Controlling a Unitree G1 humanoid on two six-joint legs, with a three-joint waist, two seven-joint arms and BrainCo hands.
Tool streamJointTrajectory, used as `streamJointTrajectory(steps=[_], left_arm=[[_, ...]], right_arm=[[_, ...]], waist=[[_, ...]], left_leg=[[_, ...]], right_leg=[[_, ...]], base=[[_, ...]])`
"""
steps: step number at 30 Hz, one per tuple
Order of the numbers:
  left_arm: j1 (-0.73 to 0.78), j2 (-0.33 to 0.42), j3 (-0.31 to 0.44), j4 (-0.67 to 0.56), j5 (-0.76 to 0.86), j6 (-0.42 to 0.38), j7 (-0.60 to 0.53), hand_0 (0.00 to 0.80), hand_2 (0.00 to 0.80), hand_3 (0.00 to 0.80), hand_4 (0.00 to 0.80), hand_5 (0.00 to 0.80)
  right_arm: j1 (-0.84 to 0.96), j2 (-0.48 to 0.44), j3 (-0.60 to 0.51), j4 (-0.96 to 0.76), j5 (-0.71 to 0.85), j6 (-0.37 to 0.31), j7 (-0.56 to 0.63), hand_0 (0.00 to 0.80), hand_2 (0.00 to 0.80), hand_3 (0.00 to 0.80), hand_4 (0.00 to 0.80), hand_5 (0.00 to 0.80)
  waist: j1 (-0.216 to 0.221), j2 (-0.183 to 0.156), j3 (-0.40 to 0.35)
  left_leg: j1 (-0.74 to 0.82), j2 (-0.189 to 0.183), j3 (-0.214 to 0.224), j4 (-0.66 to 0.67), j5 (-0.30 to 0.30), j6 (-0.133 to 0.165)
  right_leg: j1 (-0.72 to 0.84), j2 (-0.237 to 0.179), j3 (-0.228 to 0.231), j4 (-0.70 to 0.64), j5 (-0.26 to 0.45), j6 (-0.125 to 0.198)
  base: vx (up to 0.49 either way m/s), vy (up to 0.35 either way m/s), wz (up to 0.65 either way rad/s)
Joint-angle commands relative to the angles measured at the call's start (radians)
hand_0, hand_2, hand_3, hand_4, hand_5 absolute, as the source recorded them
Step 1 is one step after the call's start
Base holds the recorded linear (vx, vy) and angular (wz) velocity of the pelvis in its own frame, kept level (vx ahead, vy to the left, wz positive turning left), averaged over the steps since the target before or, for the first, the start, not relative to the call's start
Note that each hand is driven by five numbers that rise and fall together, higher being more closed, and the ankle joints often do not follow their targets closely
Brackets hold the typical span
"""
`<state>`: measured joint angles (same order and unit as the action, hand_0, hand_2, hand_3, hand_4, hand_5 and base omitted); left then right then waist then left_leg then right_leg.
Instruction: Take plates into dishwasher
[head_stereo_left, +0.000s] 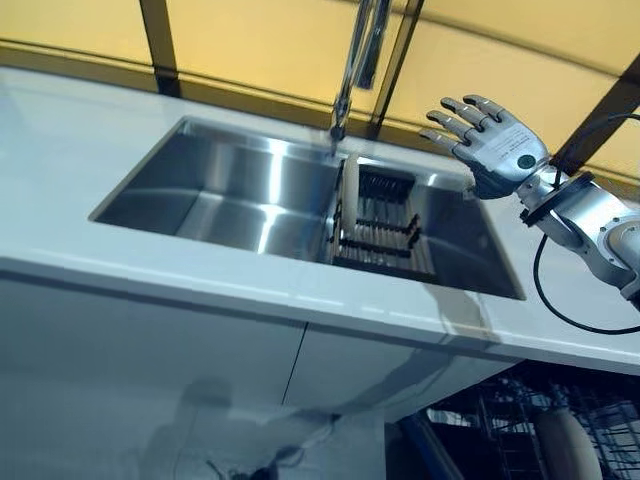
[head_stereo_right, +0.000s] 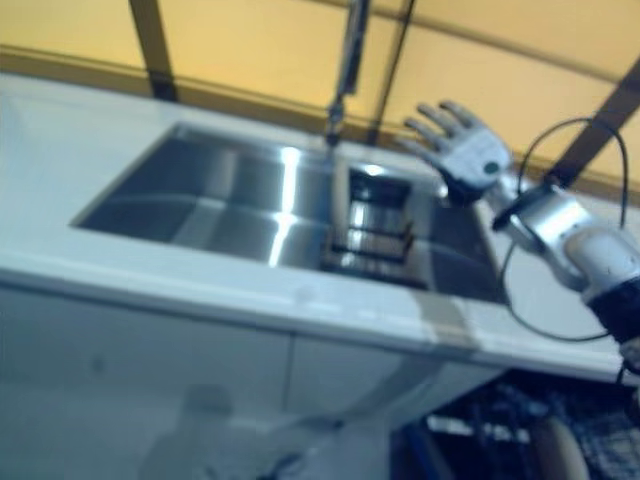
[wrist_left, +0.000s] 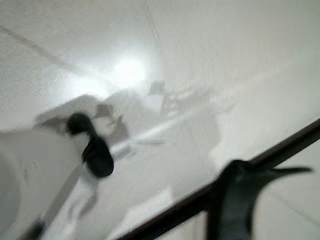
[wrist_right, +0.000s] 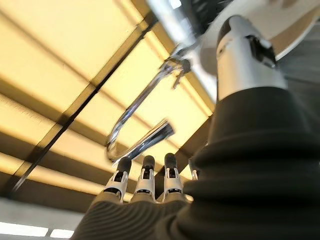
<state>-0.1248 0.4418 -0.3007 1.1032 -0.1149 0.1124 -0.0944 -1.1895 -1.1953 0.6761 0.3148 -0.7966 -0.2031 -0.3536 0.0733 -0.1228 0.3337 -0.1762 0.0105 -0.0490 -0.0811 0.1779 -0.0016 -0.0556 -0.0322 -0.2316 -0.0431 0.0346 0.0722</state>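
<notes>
My right hand hangs in the air above the back right corner of the steel sink, fingers straight and spread, holding nothing. Its fingers point up towards the tap in the right wrist view. A black dish rack sits in the sink's right part. At the rack's left side stands a pale flat thing, seemingly a plate on edge. The open dishwasher's wire rack shows at the lower right, with a white plate in it. The left wrist view shows only blurred dark shapes before a white surface.
A white counter runs round the sink, with white cabinet fronts below. The chrome tap rises behind the sink's middle. Yellow panels with dark frames line the back.
</notes>
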Motion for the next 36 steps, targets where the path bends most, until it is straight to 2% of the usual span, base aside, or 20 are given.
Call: streamJointTrajectory(steps=[1,5,10,36], left_arm=[[0.005,0.021,-0.004,-0.023,-0.036,-0.015,0.002,0.000,0.000,0.000,0.000,0.000],[0.005,0.019,-0.020,-0.035,-0.046,-0.024,0.016,0.000,0.000,0.000,0.000,0.000],[0.008,0.017,-0.026,-0.044,-0.043,-0.033,0.020,0.000,0.000,0.000,0.000,0.000],[0.018,0.021,-0.023,-0.073,-0.056,-0.077,0.014,0.000,0.000,0.000,0.000,0.000]], right_arm=[[-0.079,-0.046,0.020,-0.009,-0.006,0.054,-0.025,0.000,0.000,0.000,0.000,0.000],[-0.088,-0.042,0.036,-0.005,0.001,0.067,-0.051,0.000,0.000,0.000,0.000,0.000],[-0.104,-0.043,0.051,-0.008,0.008,0.068,-0.051,0.000,0.000,0.000,0.000,0.000],[-0.165,0.009,0.053,-0.069,-0.019,0.176,-0.009,0.000,0.000,0.000,0.000,0.000]], waist=[[0.030,-0.026,0.004],[0.039,-0.025,0.016],[0.045,-0.023,0.021],[0.080,-0.025,0.060]], left_leg=[[0.075,-0.049,0.058,0.008,-0.158,0.049],[0.065,-0.046,0.064,0.008,-0.156,0.042],[0.063,-0.046,0.064,0.008,-0.155,0.038],[0.047,-0.045,0.046,0.002,-0.154,0.032]], right_leg=[[-0.075,-0.027,0.027,0.046,0.062,0.071],[-0.066,-0.030,0.002,0.029,0.060,0.070],[-0.060,-0.033,-0.008,0.022,0.060,0.069],[-0.057,-0.040,-0.029,0.010,0.058,0.071]], base=[[0.010,-0.143,0.04],[0.016,-0.057,0.06],[0.009,-0.005,0.15],[0.004,0.002,0.01]])
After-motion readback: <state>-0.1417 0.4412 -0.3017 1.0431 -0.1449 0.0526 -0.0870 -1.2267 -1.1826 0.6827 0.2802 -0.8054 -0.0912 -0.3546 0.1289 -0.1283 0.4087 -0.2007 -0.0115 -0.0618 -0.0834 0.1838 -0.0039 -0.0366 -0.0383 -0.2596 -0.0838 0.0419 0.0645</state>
